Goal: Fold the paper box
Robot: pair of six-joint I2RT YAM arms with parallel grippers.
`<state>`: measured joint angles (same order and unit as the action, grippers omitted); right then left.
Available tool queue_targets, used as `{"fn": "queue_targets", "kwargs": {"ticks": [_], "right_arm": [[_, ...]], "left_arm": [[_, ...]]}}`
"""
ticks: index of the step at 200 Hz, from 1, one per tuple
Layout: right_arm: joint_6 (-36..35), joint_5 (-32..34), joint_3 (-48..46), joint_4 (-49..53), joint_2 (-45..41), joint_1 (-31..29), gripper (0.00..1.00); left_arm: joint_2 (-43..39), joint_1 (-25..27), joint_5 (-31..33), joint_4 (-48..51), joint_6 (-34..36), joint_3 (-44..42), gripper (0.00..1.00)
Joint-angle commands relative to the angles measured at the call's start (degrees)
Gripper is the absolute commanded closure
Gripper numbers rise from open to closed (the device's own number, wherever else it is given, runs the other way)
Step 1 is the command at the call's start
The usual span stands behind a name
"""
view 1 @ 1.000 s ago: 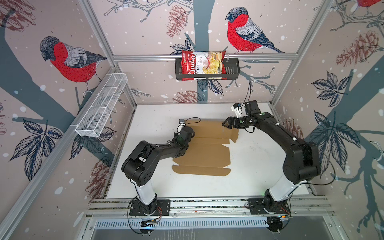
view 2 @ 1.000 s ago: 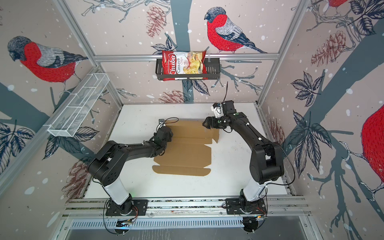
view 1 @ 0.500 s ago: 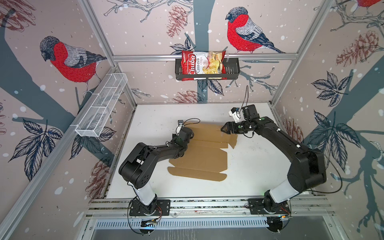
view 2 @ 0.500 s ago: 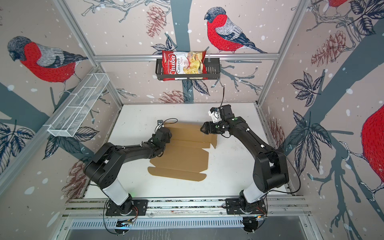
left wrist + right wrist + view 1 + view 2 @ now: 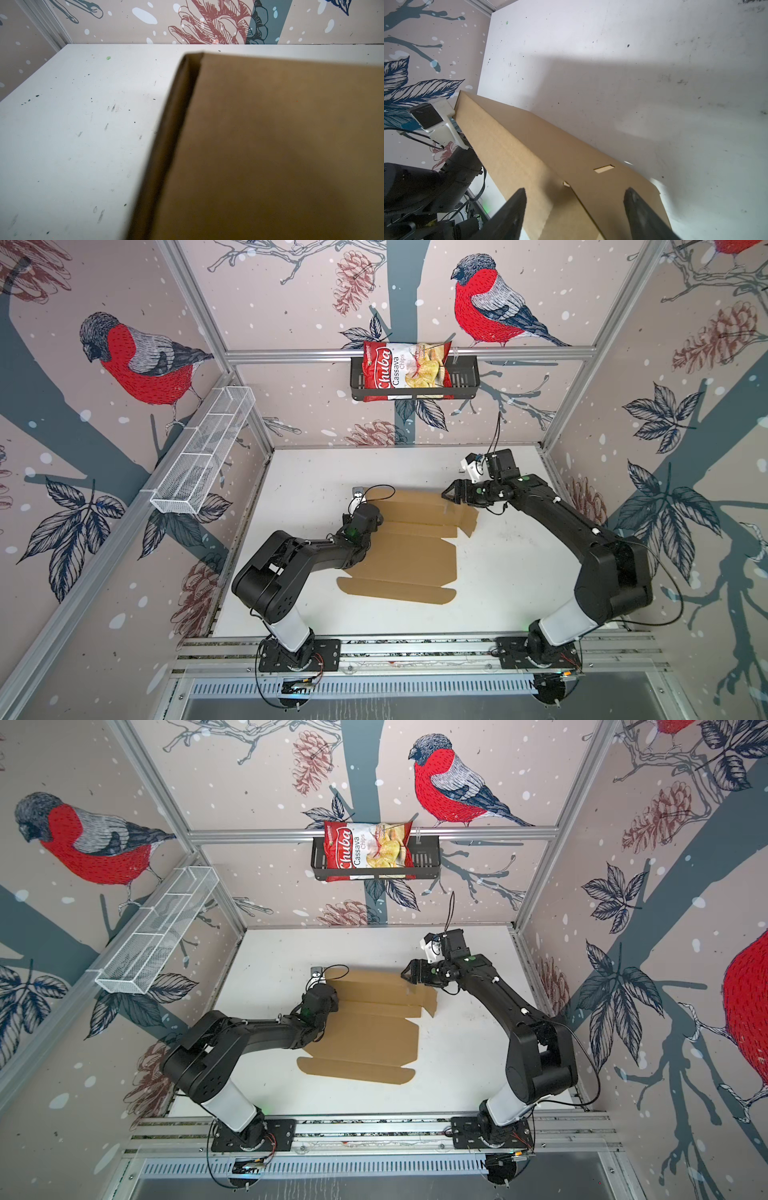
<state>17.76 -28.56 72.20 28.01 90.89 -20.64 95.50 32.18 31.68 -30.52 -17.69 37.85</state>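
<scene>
Left gripper (image 5: 375, 517) is closed on the paper box's (image 5: 409, 558) left edge; right gripper (image 5: 574, 192) hovers wide-jawed over its far right corner.

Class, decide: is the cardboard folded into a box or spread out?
Spread out: the paper box lies as a mostly flat sheet on the table.

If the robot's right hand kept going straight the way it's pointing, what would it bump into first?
Probably the paper box: its brown flap lies right ahead of the open right hand. How close is hard to tell.
</scene>
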Motion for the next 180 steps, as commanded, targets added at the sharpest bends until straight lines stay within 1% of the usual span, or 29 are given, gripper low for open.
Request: {"fn": "queue_targets", "kwargs": {"ticks": [1, 25, 54, 65, 84, 106, 128, 149, 167, 180], "right_arm": [[-1.36, -0.60, 0.89, 3.78, -1.14, -0.96, 0.24], [-1.61, -0.85, 0.38, 4.75, -2.72, -1.72, 0.24], [-3.01, -0.85, 0.05, 7.01, -2.04, -3.41, 0.27], [-3.44, 0.29, -0.33, 8.20, -1.95, -3.86, 0.24], [-3.17, 1.25, -1.70, 8.72, -2.71, -4.09, 0.23], [-1.82, 6.32, -1.64, 9.25, -3.97, -4.23, 0.19], [-1.24, 7.17, -0.81, 9.10, -5.51, -2.56, 0.17], [-2.68, 10.21, 3.07, 12.99, -4.98, -1.66, 0.15], [-2.10, 13.17, 6.23, 15.15, -5.67, -1.89, 0.15], [-0.18, 17.87, 8.83, 17.03, -5.90, -3.87, 0.16]], "left_arm": [[0.05, 0.13, 1.53, 4.72, 0.68, 0.08, 1.00], [0.02, 0.14, 3.44, 5.26, 0.88, 0.11, 1.00], [-0.40, 0.32, 4.03, 4.17, 0.63, -0.40, 1.00], [-0.57, 0.43, 4.37, 4.00, 0.71, -0.59, 1.00], [-1.17, 0.76, 5.45, 4.11, 0.56, -1.14, 1.00], [-1.84, 0.94, 5.47, 3.78, 0.30, -1.89, 1.00], [-1.78, 0.95, 5.67, 3.40, 0.42, -2.12, 1.00], [-1.65, 0.95, 5.51, 3.48, 0.92, -1.75, 1.00], [-1.68, 0.99, 5.84, 3.51, 1.01, -1.81, 1.00], [-1.69, 1.21, 6.15, 3.70, 0.86, -1.92, 1.00]]}}
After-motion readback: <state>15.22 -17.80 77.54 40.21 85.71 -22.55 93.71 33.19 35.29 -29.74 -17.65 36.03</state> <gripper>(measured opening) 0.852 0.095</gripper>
